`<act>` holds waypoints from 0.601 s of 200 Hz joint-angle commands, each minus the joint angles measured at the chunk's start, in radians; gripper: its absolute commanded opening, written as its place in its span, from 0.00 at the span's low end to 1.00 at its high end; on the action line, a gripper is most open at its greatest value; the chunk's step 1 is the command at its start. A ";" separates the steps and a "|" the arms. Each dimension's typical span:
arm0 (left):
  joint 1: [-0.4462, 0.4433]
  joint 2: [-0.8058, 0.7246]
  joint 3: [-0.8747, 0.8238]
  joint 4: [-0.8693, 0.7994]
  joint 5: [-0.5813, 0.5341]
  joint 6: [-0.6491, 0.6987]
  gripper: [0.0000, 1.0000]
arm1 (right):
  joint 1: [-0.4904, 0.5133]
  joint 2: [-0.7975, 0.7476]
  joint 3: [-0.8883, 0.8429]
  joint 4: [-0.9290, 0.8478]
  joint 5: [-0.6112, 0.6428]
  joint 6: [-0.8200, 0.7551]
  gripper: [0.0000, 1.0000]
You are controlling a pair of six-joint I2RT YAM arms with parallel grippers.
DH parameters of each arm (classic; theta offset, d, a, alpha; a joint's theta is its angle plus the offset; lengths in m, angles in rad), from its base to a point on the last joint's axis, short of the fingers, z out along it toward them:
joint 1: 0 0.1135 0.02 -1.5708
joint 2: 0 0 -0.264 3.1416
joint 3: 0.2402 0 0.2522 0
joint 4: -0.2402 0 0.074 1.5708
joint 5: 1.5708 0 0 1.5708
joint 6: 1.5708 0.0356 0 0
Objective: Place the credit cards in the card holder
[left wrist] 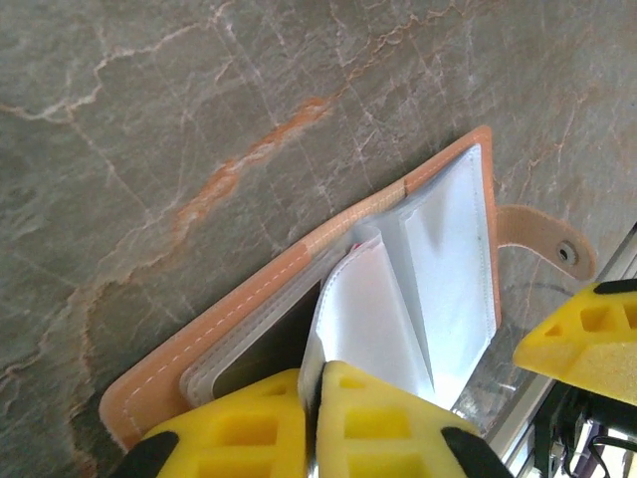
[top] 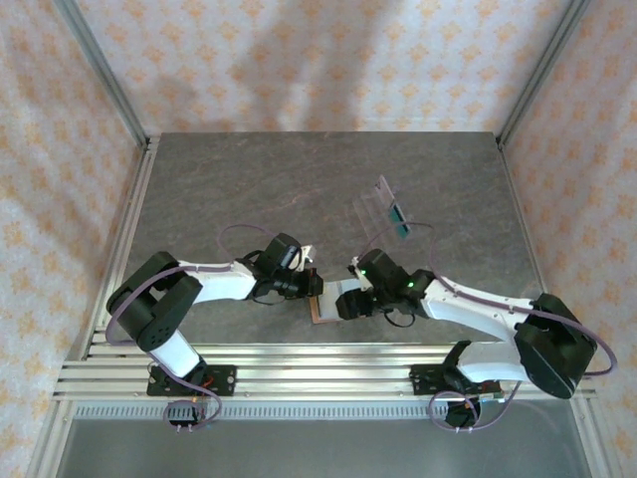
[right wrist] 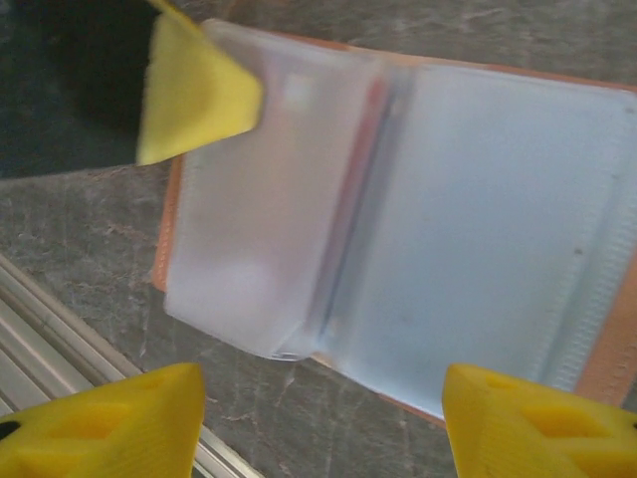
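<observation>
Log: my grey veined stone-look tabletop point(top: 249, 179) | clear transparent plastic stand point(top: 372, 203) upright, far right of centre | ribbed aluminium rails point(top: 318, 366) along near edge | pale floral-patterned walls point(top: 299, 60) behind and beside.

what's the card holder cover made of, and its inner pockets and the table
Card holder cover: looks like tan leather or faux leather, matte, with stitching along the edge. Inner pockets: translucent glossy soft plastic, bending and reflecting light. Table: grey stone-look surface, veined; possibly laminate.

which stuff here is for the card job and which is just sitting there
For the job: card holder, open, sleeve pinched by left gripper; right gripper, open; dark card, seemingly.
Lying about: clear stand beside that card.
</observation>
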 commanded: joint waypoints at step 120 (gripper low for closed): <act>0.008 0.031 -0.009 0.063 0.039 -0.016 0.07 | 0.219 0.190 0.105 0.055 0.421 0.083 0.75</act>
